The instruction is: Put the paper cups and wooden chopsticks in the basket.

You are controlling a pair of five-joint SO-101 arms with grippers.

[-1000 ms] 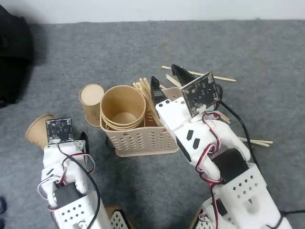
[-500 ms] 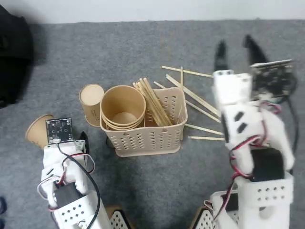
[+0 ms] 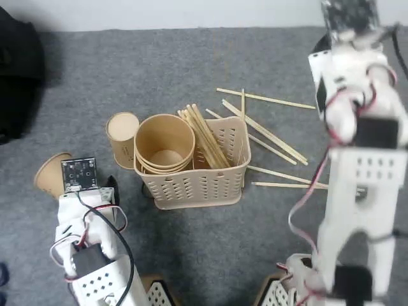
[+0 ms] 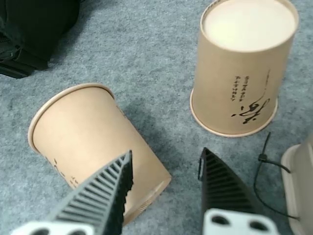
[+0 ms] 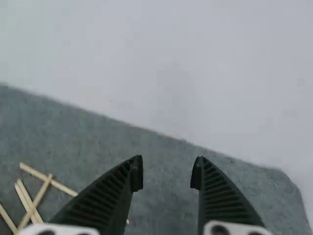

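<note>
Indoor robot bench, lab or office type. Grey carpet surface [image 3: 159,64] meets plain white wall [image 3: 191,13] along frame top; black bag [image 3: 16,70] upper left.

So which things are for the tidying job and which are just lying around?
For the job: basket; stacked cups inside it; upside-down cup beside it; tipped-over cup; chopsticks in the basket; loose chopsticks on the carpet.
Just lying about: black bag.
</note>
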